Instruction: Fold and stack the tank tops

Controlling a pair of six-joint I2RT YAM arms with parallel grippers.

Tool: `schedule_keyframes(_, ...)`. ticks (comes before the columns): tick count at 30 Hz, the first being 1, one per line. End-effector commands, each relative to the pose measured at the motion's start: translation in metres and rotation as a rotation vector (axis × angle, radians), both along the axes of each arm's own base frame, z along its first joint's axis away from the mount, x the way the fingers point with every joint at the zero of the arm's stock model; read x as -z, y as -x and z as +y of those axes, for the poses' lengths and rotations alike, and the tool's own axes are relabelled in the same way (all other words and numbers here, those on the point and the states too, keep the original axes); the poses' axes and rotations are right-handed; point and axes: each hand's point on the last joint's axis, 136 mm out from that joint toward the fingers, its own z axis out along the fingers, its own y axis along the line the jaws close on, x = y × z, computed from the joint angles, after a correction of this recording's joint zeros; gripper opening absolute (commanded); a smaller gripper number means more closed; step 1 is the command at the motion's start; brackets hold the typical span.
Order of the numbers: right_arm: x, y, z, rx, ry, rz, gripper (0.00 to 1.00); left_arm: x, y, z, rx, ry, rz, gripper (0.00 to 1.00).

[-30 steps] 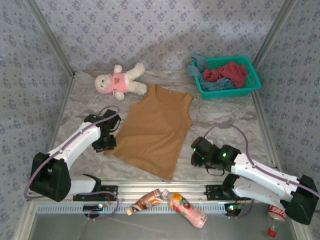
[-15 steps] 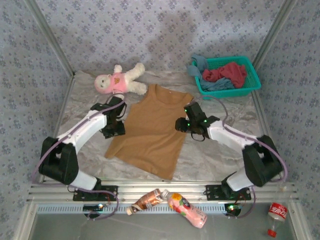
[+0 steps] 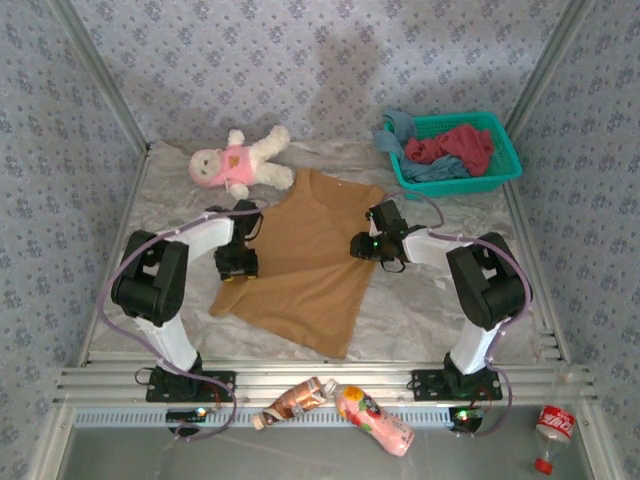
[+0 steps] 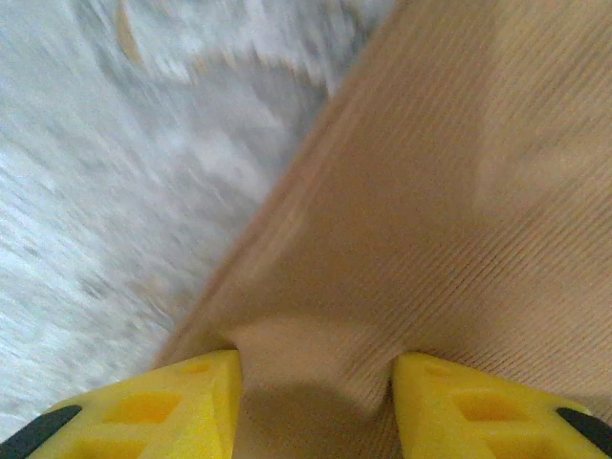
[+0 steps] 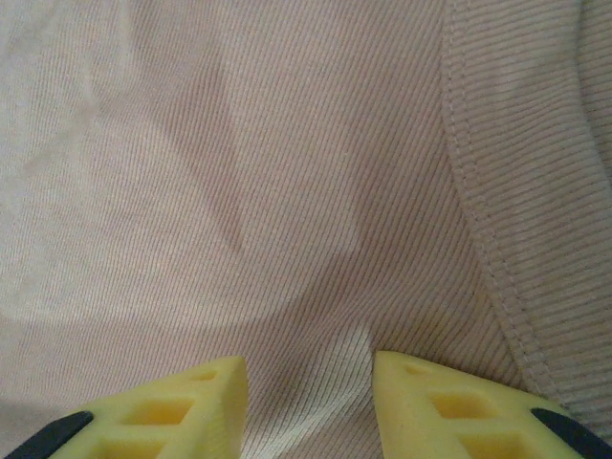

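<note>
1. Tan top lies flat mid-worktop; left claw, jaws apart just inside its left edge, may pinch one layer only, so the fold drags
2. Right claw, also apart, sits inside the right edge; closing there could bunch cloth

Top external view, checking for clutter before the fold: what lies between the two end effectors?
The tan-brown tank top, lying flat, spans from the left end effector to the right end effector; top external view.
</note>
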Motion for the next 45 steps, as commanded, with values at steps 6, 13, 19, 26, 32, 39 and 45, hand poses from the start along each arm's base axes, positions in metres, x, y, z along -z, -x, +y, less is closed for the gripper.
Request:
schedule_keyframes(6,0.006,0.046,0.006,0.005,0.009,0.083,0.44,0.008,-0.032,0.026,0.126,-0.153,0.025,0.44)
schedule_keyframes(13,-0.030,0.044,0.002,0.043,-0.012,0.023,0.49,-0.009,-0.065,0.031,0.204,-0.207,-0.013,0.45)
schedule_keyframes(19,-0.050,0.036,-0.038,0.120,0.076,0.004,0.50,-0.048,-0.064,0.015,0.187,-0.125,-0.083,0.51)
schedule_keyframes(26,-0.035,0.022,-0.065,0.155,0.145,0.051,0.48,-0.084,-0.007,-0.052,0.205,0.072,-0.076,0.55)
schedule_keyframes(32,-0.023,0.015,-0.044,0.109,0.147,0.086,0.46,-0.081,0.063,-0.114,0.276,0.172,-0.027,0.55)
schedule_keyframes(39,0.003,0.027,-0.047,0.119,0.175,0.156,0.44,-0.059,0.121,-0.151,0.361,0.207,0.016,0.53)
schedule_keyframes(45,0.011,0.031,-0.051,0.126,0.174,0.169,0.37,-0.048,0.154,-0.188,0.444,0.274,0.022,0.51)
